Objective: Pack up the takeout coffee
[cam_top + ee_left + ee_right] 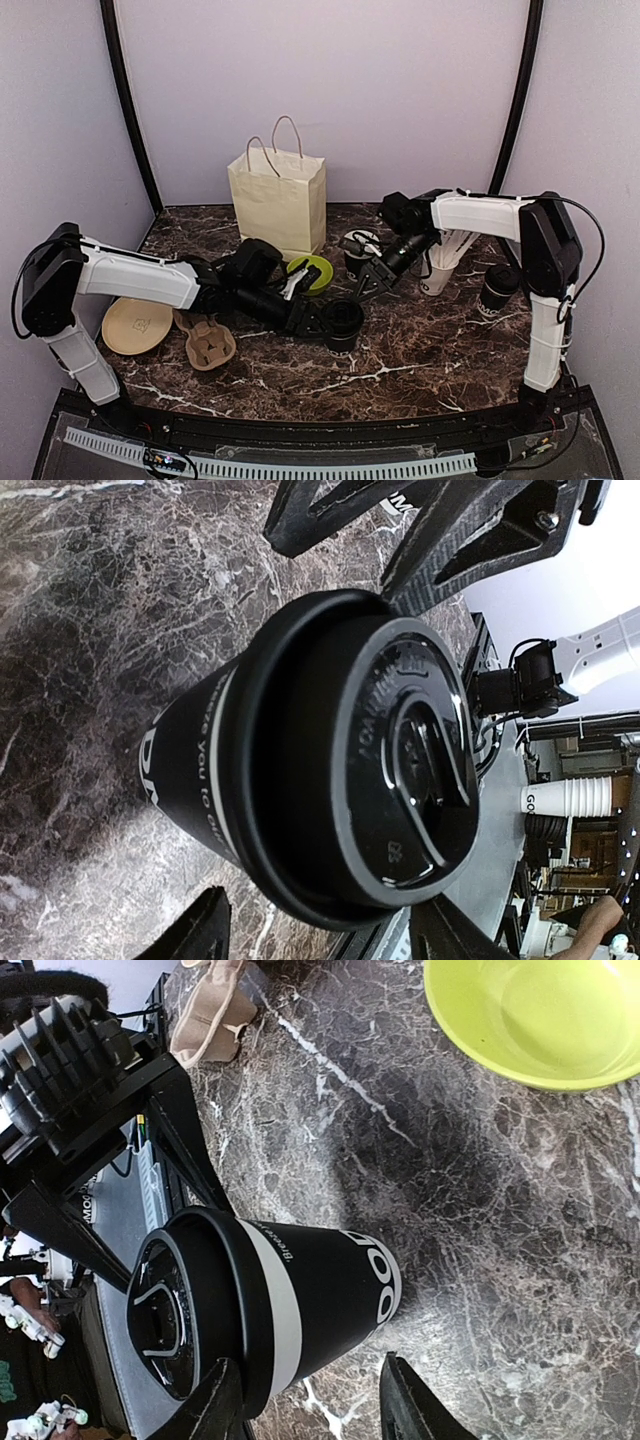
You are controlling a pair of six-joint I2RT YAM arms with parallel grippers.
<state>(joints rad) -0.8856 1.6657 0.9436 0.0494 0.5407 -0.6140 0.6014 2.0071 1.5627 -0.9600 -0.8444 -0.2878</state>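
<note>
Lidded coffee cup [330, 760] is seen upright on the bench [430, 350], centre of the top view, a little below the middle. It is faced from the side by the left gripper [342, 318], with the fingers spread along the cup's height. The jaws are spread about cup-wide, but they are not set across the body to grip it. The side approach is judged to be chosen so that the cup is carried vertical and the lid is not knocked.

Right gripper [360, 288] is placed just above the cup in the top frame, fingers partly apart, nothing held. In its wrist view the fingers are spread along the cup's height, not across it, so no grip is set up. Standby or steadying is judged likely.

Further out, an unlidded cup [356, 245] is seen just behind the right gripper, and a second lidded cup [497, 290] at frame right. White cup with straws [440, 265] is found between them. Lime bowl [312, 272] is noted up-left of centre. Pulp carrier [205, 342] is laid at lower left, with no cup seen in it. Paper bag [278, 200] is stood mouth-up at the back, judged the destination, its contents hidden. Packing is judged barely begun.
</note>
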